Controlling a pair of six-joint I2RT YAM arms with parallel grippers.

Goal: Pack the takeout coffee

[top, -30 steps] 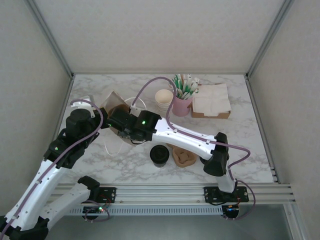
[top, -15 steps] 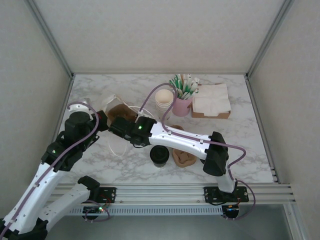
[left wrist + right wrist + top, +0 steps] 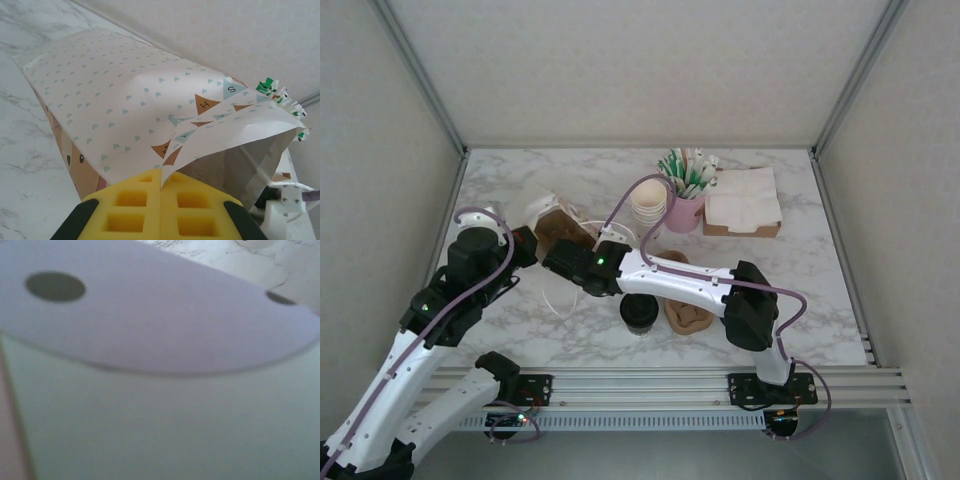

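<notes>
Over the last second my right gripper has moved a little to the right, and my left gripper has drawn slightly toward the front edge of the desk [image 3: 820, 290]. My left gripper [image 3: 161, 180] is clamped on the rim of the paper bag [image 3: 125, 100], its yellow pads pressed together over the paper and the mouth gaping beside them. The bag lies toward the rear-left part of the desk. My right gripper [image 3: 558, 260] is at the bag's mouth. Its wrist camera gives a blurred pale surface with a dark oval hole, so I cannot tell how its jaws stand. The takeout coffee [image 3: 638, 309] stands upright near the middle of the front edge, just beside the brown cup carrier [image 3: 688, 316].
</notes>
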